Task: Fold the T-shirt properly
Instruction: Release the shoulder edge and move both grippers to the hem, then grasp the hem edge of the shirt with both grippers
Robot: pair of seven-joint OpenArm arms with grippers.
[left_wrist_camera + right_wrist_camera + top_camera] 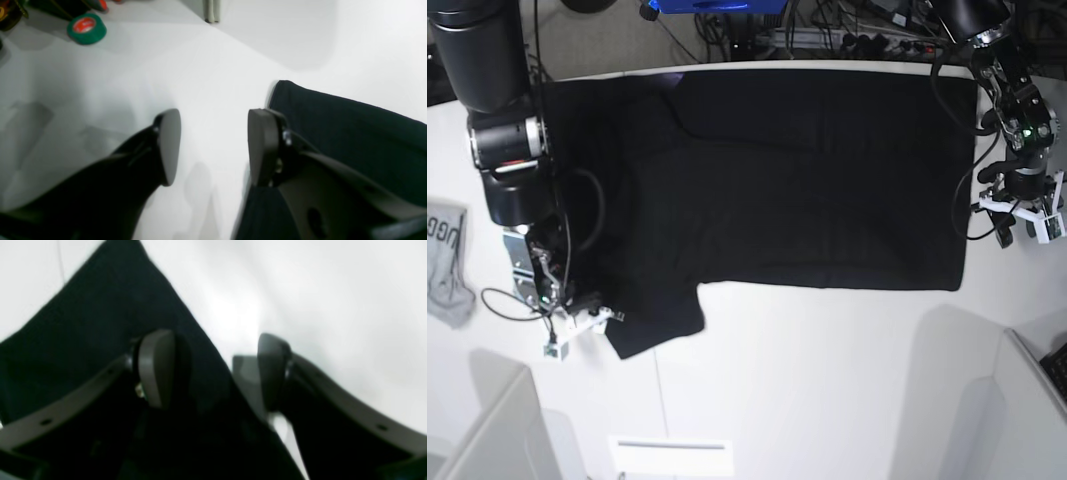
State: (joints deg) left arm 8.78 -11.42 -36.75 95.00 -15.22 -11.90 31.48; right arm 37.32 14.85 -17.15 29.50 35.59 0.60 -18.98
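The black T-shirt (807,180) lies spread flat on the white table (827,380), one short sleeve (655,318) pointing to the front left. No print shows. My right gripper (592,318) is at that sleeve's left edge. In the right wrist view the gripper (213,370) is open, one finger (156,368) over the black cloth (100,323) and the other over bare table. My left gripper (1022,225) hangs just off the shirt's right edge. In the left wrist view it (215,146) is open and empty over bare table, with the shirt's corner (350,133) beside its right finger.
A small grey cloth with lettering (445,260) lies at the table's left edge. A green tape roll (86,28) sits beyond the left gripper. Cables (827,30) run along the back. White panels stand at the front left (497,430) and front right (1027,390).
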